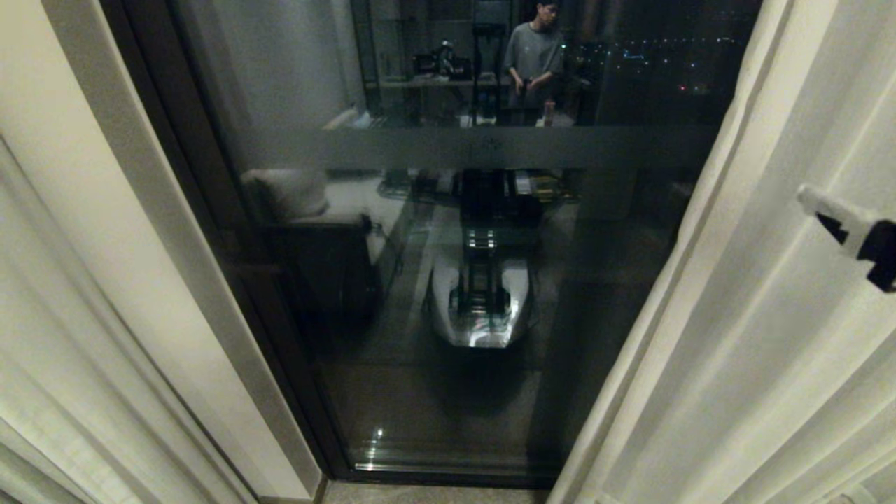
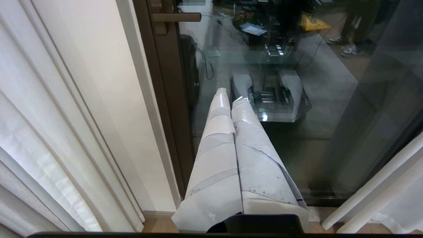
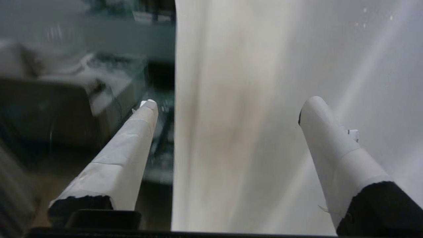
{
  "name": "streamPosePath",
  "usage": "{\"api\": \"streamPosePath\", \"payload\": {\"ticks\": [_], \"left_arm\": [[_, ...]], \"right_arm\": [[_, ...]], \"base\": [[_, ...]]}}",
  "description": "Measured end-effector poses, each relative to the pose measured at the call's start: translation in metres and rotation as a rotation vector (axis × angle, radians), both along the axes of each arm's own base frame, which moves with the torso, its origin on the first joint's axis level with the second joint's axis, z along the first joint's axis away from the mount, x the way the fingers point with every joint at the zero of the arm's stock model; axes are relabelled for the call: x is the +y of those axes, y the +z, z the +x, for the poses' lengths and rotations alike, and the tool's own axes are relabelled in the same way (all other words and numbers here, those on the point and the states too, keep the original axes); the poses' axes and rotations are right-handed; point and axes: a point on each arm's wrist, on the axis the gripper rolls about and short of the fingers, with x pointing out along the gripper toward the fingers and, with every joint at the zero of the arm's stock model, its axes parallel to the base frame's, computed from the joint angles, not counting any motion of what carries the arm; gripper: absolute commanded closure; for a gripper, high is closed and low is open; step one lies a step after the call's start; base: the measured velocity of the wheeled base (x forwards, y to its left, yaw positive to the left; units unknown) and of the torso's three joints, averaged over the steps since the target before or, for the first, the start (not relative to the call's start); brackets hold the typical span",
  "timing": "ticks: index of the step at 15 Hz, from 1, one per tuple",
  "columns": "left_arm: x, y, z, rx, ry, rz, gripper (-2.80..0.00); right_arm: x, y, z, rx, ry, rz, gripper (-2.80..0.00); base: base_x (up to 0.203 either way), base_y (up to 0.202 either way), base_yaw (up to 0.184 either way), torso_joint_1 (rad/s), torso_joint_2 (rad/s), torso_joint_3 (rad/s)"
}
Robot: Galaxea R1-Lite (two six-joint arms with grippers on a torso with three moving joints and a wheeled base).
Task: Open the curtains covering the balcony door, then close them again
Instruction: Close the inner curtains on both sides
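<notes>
Left curtain panel (image 1: 42, 336) cut off at the head view's left edge, pushed aside past the cream wall strip (image 1: 140, 231). Balcony door (image 1: 448, 294) glass exposed between panels, dark; reflections of the robot and a person (image 1: 535, 59) clearly visible. Left gripper (image 2: 229, 96) low by the door frame, fingers pressed together, holding nothing. Right curtain panel (image 1: 756, 336) covers the right side. Right gripper (image 3: 228, 100) mostly out of the head view, fingers spread wide, straddling that panel's edge; contact with the fabric unclear.
</notes>
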Motion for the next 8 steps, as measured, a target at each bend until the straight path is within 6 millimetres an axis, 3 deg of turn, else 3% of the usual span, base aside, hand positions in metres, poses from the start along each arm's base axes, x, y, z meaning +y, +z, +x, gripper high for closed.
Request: {"api": "streamPosePath", "payload": {"ticks": [3, 4, 8], "left_arm": [[0.000, 0.000, 0.000, 0.000, 0.000, 0.000, 0.00], [0.000, 0.000, 0.000, 0.000, 0.000, 0.000, 0.00], [0.000, 0.000, 0.000, 0.000, 0.000, 0.000, 0.00]], "right_arm": [[-0.007, -0.024, -0.026, 0.030, 0.023, -0.007, -2.80], [-0.008, -0.031, -0.031, 0.037, 0.044, -0.011, 0.00], [-0.013, -0.050, -0.051, 0.049, 0.082, -0.002, 0.00]], "base": [[0.000, 0.000, 0.000, 0.000, 0.00, 0.000], [0.000, 0.000, 0.000, 0.000, 0.00, 0.000], [0.000, 0.000, 0.000, 0.000, 0.00, 0.000]]}}
